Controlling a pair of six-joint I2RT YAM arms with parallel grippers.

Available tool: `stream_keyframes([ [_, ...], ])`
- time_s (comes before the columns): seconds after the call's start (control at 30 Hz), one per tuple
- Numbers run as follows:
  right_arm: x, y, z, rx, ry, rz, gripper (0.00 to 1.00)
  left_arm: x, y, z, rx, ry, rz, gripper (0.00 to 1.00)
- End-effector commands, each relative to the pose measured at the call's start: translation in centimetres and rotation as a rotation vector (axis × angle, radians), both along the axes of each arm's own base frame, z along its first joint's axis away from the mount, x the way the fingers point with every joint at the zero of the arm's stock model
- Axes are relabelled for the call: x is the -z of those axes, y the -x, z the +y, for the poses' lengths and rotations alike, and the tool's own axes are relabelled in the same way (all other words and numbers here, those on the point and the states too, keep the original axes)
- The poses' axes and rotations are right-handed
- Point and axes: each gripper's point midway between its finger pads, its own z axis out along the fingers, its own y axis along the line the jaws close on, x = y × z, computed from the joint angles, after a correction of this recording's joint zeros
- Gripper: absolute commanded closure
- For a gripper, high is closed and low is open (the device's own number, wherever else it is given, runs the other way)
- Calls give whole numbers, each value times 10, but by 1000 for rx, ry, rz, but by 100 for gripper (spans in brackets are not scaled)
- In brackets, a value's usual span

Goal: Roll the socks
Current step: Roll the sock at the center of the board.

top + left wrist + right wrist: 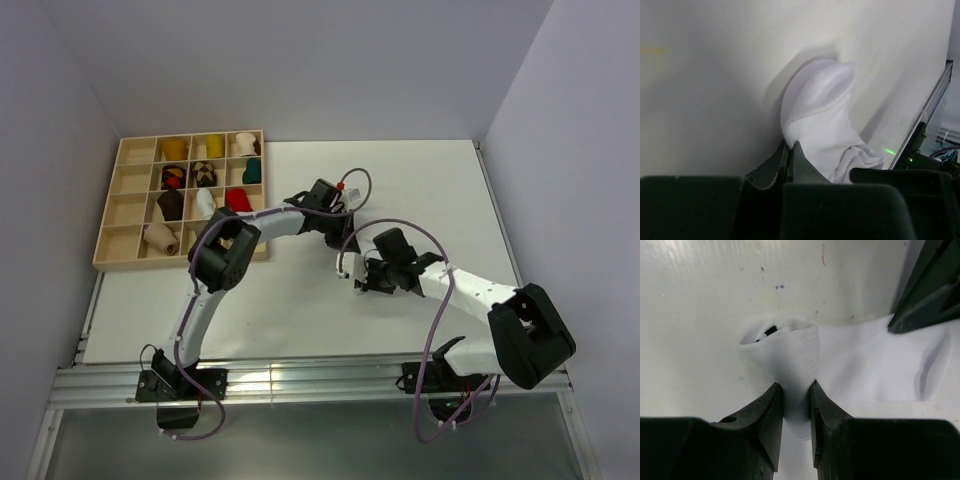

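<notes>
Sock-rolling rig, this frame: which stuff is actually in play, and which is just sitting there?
In play:
- white sock
- left gripper, shut on the sock's edge
- right gripper, pinching a fold of the same sock

Just sitting there:
- wooden tray
- rolled bundles in its compartments
- table
</notes>
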Motion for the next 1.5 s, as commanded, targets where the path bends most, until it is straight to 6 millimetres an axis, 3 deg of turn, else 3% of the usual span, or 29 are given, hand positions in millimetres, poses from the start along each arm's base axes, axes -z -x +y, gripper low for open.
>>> stream_keyframes([
  [0.0, -6, 16, 7, 6, -47, 128, 81, 9, -37, 45, -213, -108, -52, 100],
  [0.2, -9, 23, 11, 11, -71, 294, 81, 1, -45, 68, -315, -156, -87, 100],
  [0.27, -2, 32, 7, 28, -64, 422, 80, 2, -45, 74, -342, -178, -93, 100],
  [0.3, -6, 24, 10, 35, -66, 437, 80, 2, -45, 75, -347, -175, -98, 100],
  [0.37, 4, 35, 3, 46, -32, 574, 80, 3, -42, 77, -346, -171, -91, 100],
  [0.5, -3, 27, 11, 76, -57, 729, 79, 1, -41, 82, -370, -176, -102, 100],
  [0.57, 4, 26, 8, 120, -44, 810, 79, 2, -35, 84, -365, -164, -100, 100],
  [0.6, 3, 16, 8, 140, -50, 812, 79, 0, -35, 82, -364, -142, -101, 100],
  [0.77, -2, 17, 14, 143, -46, 1001, 79, 9, -24, 90, -386, -148, -86, 100],
  [0.9, 18, 13, 12, 201, 13, 1085, 78, 10, -18, 92, -385, -139, -86, 100],
  [1.07, 22, 6, 17, 245, 9, 1163, 78, -12, -22, 91, -426, -85, -167, 99],
  [1.3, 33, 4, 17, 276, 40, 1229, 78, -22, -15, 100, -477, -95, -237, 84],
  [1.47, 34, -13, 19, 323, 57, 1164, 77, -41, -7, 101, -461, -73, -323, 62],
])
